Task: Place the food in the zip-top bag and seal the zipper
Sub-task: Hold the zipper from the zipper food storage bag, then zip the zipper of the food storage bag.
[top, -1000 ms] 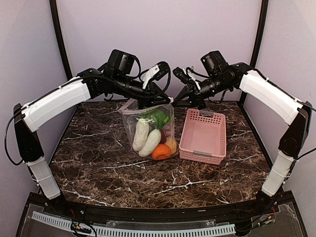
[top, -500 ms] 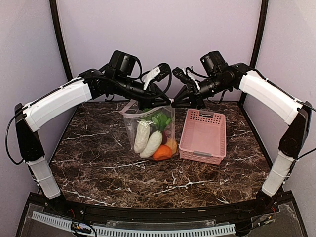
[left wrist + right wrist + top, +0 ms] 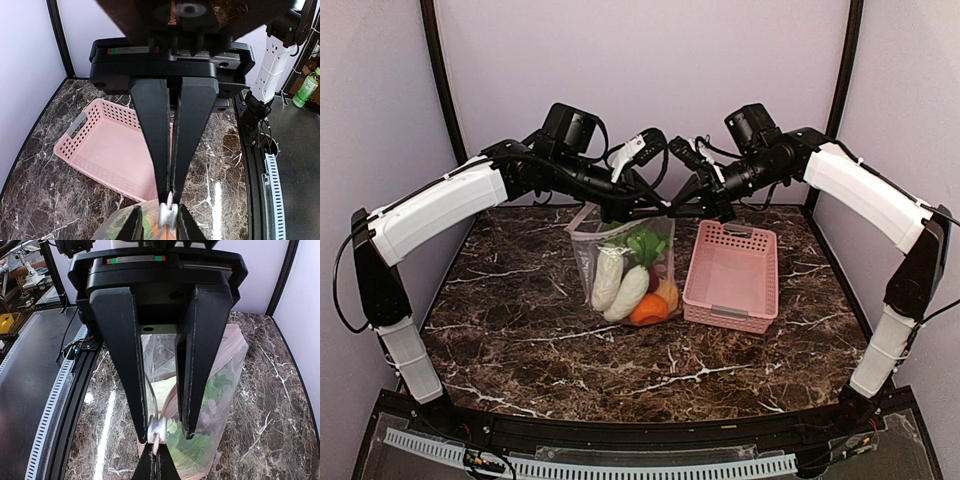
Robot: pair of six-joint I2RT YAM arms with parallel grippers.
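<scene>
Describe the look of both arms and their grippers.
Left arm and right arm: white shells, black joints, loose black cables. Left gripper and right gripper: black boxy bodies, long flat tapered black fingers, a red-and-green strip on the body.

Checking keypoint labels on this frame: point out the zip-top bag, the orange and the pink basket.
zip-top bag [image 3: 584,248]: top external view, clear upper-left panel beside the white piece.
orange [image 3: 646,309]: top external view, middle of the fruit.
pink basket [image 3: 725,318]: top external view, near wall.
</scene>
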